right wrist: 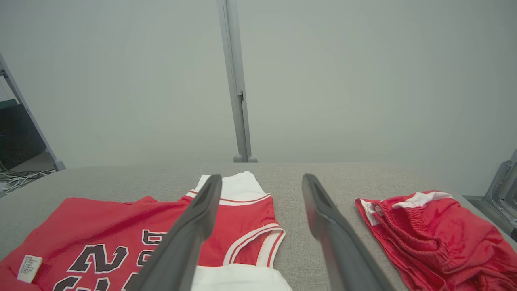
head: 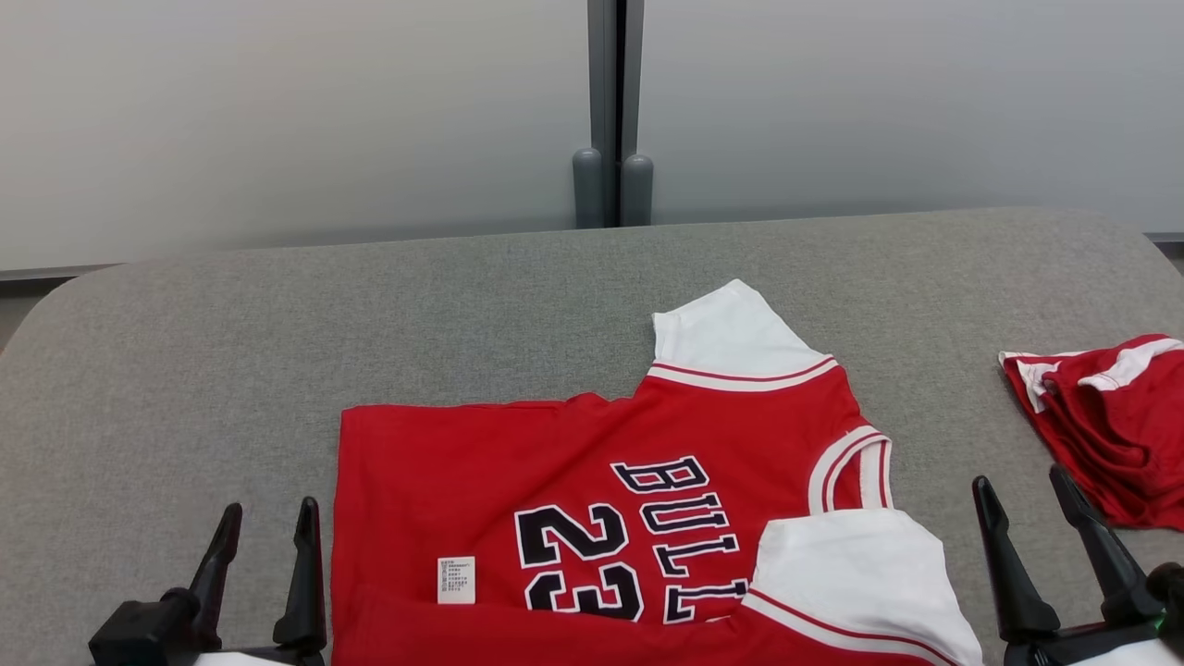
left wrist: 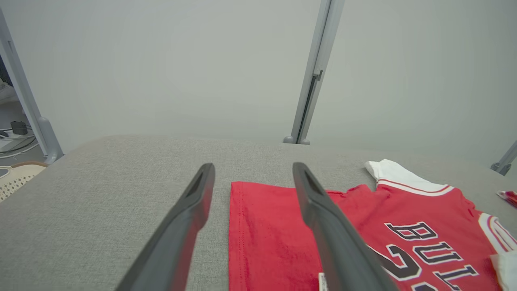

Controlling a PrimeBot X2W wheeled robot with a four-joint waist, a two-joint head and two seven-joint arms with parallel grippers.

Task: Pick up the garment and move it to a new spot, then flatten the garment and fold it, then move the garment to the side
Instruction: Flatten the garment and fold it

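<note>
The garment [head: 610,499] is a red jersey with white sleeves and dark "BULLS 23" lettering. It lies partly folded over on the grey table [head: 277,351], collar to the right, its near part cut off by the view's bottom edge. It also shows in the left wrist view as the garment [left wrist: 274,226] and in the right wrist view as the garment [right wrist: 121,226]. My left gripper [head: 268,523] stands open just left of the jersey's hem, holding nothing. Right of the collar, my right gripper [head: 1022,490] is open and empty too.
A crumpled pair of red shorts with white trim [head: 1110,425] lies at the table's right edge, just beyond my right gripper; the shorts [right wrist: 436,238] sit close to its right finger. Pale partition walls with a grey post [head: 610,111] stand behind the table.
</note>
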